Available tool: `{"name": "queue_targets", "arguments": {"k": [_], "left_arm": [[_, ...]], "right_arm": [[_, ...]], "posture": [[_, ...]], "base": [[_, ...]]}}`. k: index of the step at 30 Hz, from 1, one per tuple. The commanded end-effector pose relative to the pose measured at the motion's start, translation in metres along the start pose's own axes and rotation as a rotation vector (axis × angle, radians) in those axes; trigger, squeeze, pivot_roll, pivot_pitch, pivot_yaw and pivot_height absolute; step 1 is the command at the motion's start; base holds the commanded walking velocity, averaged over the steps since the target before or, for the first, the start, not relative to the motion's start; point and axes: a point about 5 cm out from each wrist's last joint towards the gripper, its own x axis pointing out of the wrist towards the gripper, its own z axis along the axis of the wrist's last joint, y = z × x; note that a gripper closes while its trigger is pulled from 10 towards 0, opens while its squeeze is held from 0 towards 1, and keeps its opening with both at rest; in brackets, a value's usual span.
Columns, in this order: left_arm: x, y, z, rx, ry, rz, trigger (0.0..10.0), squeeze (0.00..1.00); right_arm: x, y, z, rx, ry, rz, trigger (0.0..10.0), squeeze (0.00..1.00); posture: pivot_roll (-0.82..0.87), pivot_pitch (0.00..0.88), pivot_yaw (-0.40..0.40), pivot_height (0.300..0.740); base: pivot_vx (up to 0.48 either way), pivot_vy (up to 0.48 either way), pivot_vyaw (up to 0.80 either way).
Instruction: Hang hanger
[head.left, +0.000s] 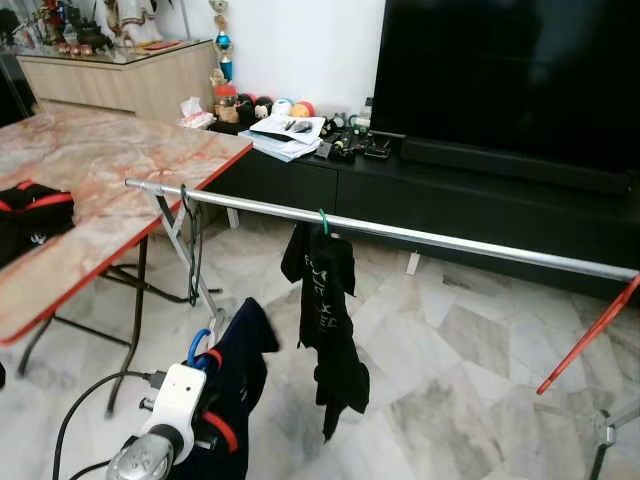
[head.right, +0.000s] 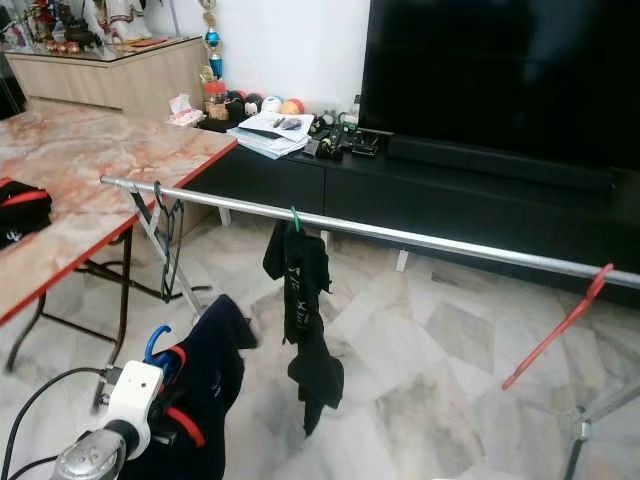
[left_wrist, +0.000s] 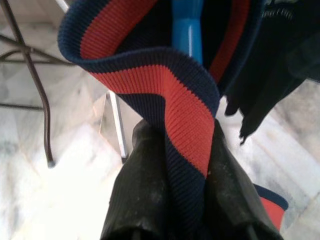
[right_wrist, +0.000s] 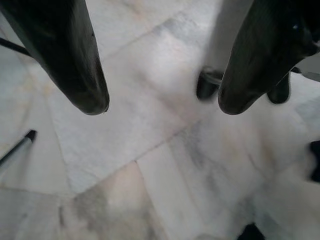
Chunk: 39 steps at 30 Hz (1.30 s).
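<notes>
Left gripper (left_wrist: 172, 165) pinches ribbed navy-red collar (left_wrist: 165, 85) on blue hanger (left_wrist: 187, 27); steel rail (head.left: 400, 232) beyond fingers. Right gripper (right_wrist: 160, 107) gapes over marble floor (right_wrist: 150, 165).

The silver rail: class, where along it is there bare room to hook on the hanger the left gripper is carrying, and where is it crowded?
Widest free stretch: the silver rail between the black garment on the green hanger and the red hanger. A shorter gap lies between that garment and the dark hanger by the marble table. Crowded at that table end. The left gripper grips the navy-red garment.
</notes>
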Motion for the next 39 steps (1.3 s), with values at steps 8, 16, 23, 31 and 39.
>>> {"name": "queue_targets", "arguments": {"k": [8,16,23,31,39], "left_arm": [[0.0017,-0.0061,0.0066,0.005,-0.028,-0.011,10.0,0.00],[0.0005,-0.0072,0.0045,0.020,-0.021,-0.014,10.0,0.00],[-0.0006,-0.0087,0.0033,0.023,-0.018,-0.014,10.0,0.00],[-0.0015,-0.0090,0.0000,0.041,0.004,-0.008,10.0,0.00],[-0.0039,-0.0035,0.0010,0.018,-0.009,0.032,10.0,0.00]], "right_arm": [[-0.0007,-0.0042,-0.0016,0.013,0.000,-0.008,10.0,0.00],[-0.0005,-0.0038,-0.0007,0.004,0.001,-0.002,10.0,0.00],[-0.0004,-0.0038,-0.0001,-0.001,0.002,0.000,10.0,0.00],[-0.0005,-0.0040,-0.0006,-0.004,0.003,0.002,10.0,0.00],[-0.0006,-0.0034,-0.0014,-0.003,0.005,0.008,10.0,0.00]], "posture": [[0.16,0.000,0.006,0.740],[0.16,0.000,0.001,0.740],[0.17,0.000,-0.002,0.740],[0.17,0.000,-0.005,0.740],[0.18,0.000,-0.007,0.740]], "base": [[0.000,-0.461,0.00],[0.000,-0.461,0.00],[0.000,-0.461,0.00],[0.000,-0.172,0.00],[0.000,0.000,0.00]]}}
